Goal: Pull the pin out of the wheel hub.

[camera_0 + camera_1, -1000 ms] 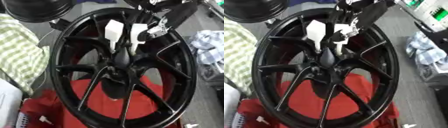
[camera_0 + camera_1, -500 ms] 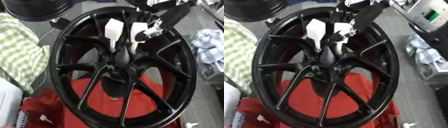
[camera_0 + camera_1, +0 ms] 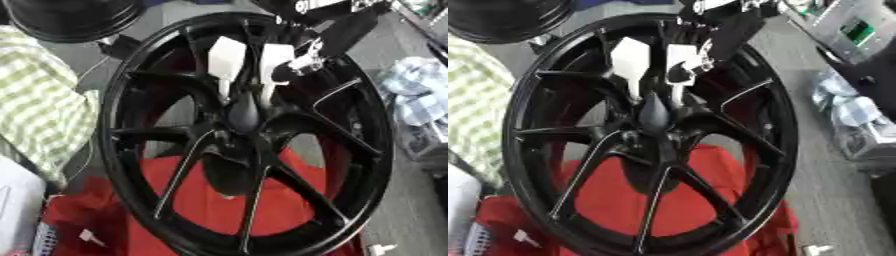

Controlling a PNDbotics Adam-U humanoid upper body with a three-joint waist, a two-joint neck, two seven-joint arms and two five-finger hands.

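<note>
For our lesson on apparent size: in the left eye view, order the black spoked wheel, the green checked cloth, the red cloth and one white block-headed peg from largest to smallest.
1. Black spoked wheel
2. Red cloth, partly hidden by the wheel
3. Green checked cloth, cut by the edge, so close to the red one and unsure
4. White block-headed peg standing in the wheel

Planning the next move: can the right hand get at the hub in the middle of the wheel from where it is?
Probably yes. The right hand already reaches in over the wheel rim from the top, its black fingers pointing towards the hub, with a white peg in between.
</note>
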